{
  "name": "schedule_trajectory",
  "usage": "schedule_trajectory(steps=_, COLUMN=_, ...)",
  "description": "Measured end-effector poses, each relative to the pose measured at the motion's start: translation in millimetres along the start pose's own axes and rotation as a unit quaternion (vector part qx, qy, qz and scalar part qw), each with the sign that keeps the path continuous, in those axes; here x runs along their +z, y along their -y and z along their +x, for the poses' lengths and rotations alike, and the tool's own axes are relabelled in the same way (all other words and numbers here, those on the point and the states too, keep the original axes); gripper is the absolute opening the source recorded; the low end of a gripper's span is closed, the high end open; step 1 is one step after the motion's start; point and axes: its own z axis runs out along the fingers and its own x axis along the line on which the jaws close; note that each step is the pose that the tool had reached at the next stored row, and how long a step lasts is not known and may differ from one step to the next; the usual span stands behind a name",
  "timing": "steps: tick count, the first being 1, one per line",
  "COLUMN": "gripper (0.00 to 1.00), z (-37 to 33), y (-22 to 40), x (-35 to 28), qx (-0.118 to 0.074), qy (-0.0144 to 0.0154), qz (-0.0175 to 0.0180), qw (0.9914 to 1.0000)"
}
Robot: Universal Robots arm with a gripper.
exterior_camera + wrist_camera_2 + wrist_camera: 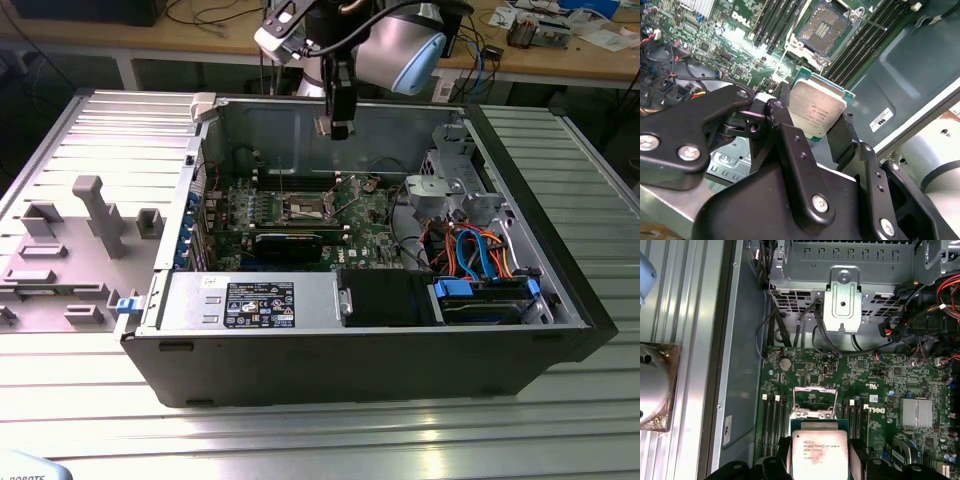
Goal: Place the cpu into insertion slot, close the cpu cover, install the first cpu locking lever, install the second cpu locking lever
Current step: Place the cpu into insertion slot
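My gripper hangs inside the open computer case, above the motherboard. It is shut on the cpu, a flat square chip with a dull silver face, pinched by its edges between the two black fingers. The first wrist view shows the cpu just short of the insertion slot and apart from it. The slot lies open, its dark pin field bare inside a silvery rim. A thin silver frame, the cpu cover, stands raised at the slot's far edge. In the exterior view the slot lies below the gripper.
Long black memory slots flank the socket. A black expansion card sits just in front of it. A metal drive cage and orange and blue cables fill the exterior view's right. The case walls enclose the board.
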Motion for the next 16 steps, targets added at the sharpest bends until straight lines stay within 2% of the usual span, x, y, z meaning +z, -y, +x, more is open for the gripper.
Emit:
schedule_trajectory(steps=3, gripper=0.54, z=0.0, y=0.2, x=3.0, qx=0.009, qy=0.0008, qz=-0.0001, qw=0.99996)
schedule_trajectory(steps=16, gripper=0.54, z=-0.1, y=0.4, x=4.8, qx=0.012, qy=0.0011, qz=-0.0002, qw=0.99992)
